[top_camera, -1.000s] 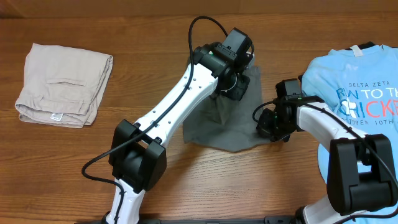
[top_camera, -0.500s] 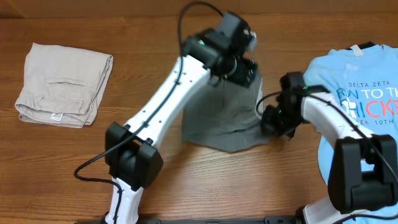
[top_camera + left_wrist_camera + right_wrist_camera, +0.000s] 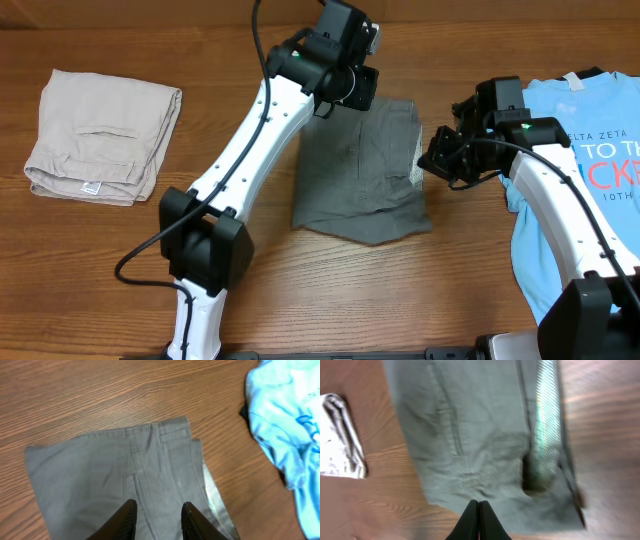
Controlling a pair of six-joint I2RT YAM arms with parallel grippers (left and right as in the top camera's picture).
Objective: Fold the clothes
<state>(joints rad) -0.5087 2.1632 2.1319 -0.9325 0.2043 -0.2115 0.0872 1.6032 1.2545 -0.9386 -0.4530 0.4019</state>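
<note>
Tabletop (image 3: 120, 270): wood grain, carrying three garments in a row across the overhead view.
Beige garment (image 3: 100, 135): lying folded at 9 o'clock of the shorts, well apart from them, with a small white tag showing at its near edge.
T-shirt (image 3: 590, 150): light blue with print, lying at 3 o'clock of the shorts; the right arm is crossing over it.
In the way: the white left arm is reaching in from 7 o'clock along the shorts' 9 o'clock side, with a black cable looping above it. Nothing is lying on the shorts.
Shorts (image 3: 360, 175): dark grey, lying flat on the mid tabletop in a rough rectangle. A strip of pale striped lining is peeking out along the 3 o'clock edge.
Left gripper (image 3: 157, 520): hanging above the shorts' 12 o'clock edge. Its fingers are standing apart, released and gripping nothing, with grey cloth showing below between them.
Right gripper (image 3: 478, 517): sitting just beside the shorts' 3 o'clock edge, near the lining strip. It is clenched, fingers pressing together, with no cloth between them.
</note>
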